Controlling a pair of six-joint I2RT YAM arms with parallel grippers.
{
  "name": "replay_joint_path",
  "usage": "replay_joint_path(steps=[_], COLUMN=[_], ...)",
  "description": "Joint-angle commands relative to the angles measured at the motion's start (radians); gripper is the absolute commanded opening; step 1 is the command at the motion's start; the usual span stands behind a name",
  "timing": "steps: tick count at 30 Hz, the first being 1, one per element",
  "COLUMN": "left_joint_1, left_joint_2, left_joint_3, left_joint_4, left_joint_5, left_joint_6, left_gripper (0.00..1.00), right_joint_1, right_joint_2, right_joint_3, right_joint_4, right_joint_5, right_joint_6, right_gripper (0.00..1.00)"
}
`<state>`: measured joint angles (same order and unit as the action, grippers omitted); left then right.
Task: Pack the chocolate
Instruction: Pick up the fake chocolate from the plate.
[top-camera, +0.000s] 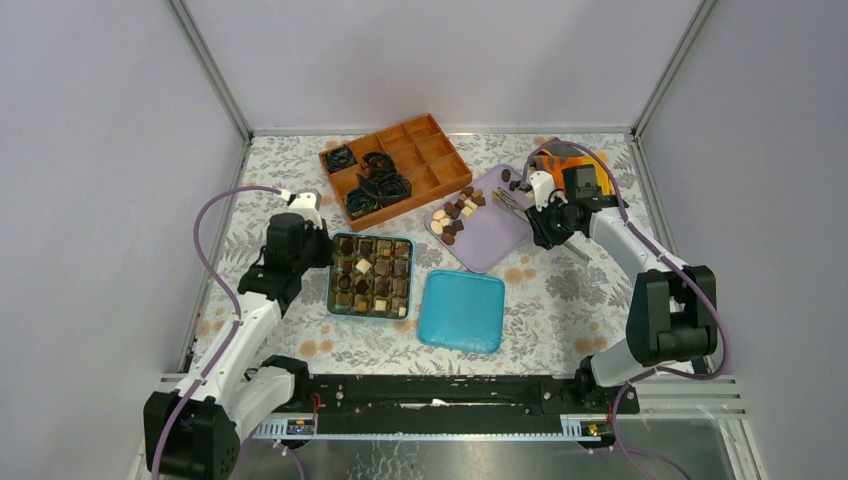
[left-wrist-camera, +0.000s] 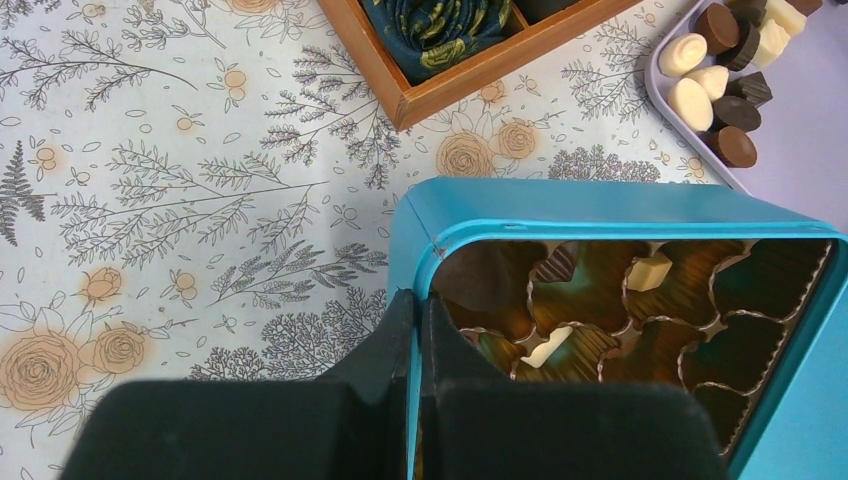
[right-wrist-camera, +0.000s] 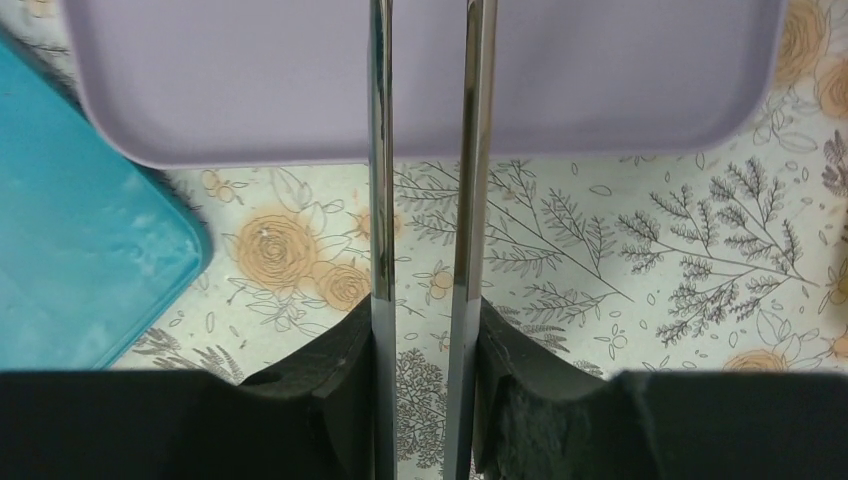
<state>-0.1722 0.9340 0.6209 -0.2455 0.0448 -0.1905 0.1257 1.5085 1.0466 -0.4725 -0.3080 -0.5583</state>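
The chocolate lies in two places: loose dark, brown and cream pieces (top-camera: 455, 213) on the lilac tray (top-camera: 497, 240), and several pieces (top-camera: 366, 272) in the paper cups of the teal box (top-camera: 331, 282). My left gripper (left-wrist-camera: 417, 300) is shut on the box's left wall (left-wrist-camera: 445, 215); a cream piece (left-wrist-camera: 648, 272) shows inside. My right gripper (right-wrist-camera: 425, 310) holds metal tongs (right-wrist-camera: 380, 150), whose two arms stand apart and reach over the lilac tray (right-wrist-camera: 250, 80). The tongs' tips are cut off at the top of the right wrist view, and nothing shows between the arms.
The teal lid (top-camera: 461, 311) lies flat in front of the tray, right of the box. A wooden divided box (top-camera: 420, 150) with dark rolled cloths stands at the back. An orange and black object (top-camera: 578, 172) sits at the back right.
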Motion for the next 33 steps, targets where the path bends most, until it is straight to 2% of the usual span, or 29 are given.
replay_joint_path(steps=[1, 33], left_joint_1=[0.005, 0.005], left_joint_2=[0.005, 0.005], left_joint_3=[0.053, 0.056], left_joint_4=[0.058, 0.054], left_joint_5=[0.035, 0.049], left_joint_6=[-0.030, -0.035], left_gripper=[0.00, 0.00], right_joint_1=[-0.016, -0.020], right_joint_2=[0.045, 0.314], right_joint_3=[0.065, 0.265], right_joint_4=[0.032, -0.062], right_joint_5=[0.066, 0.110], right_joint_6=[0.023, 0.009], right_gripper=[0.38, 0.44])
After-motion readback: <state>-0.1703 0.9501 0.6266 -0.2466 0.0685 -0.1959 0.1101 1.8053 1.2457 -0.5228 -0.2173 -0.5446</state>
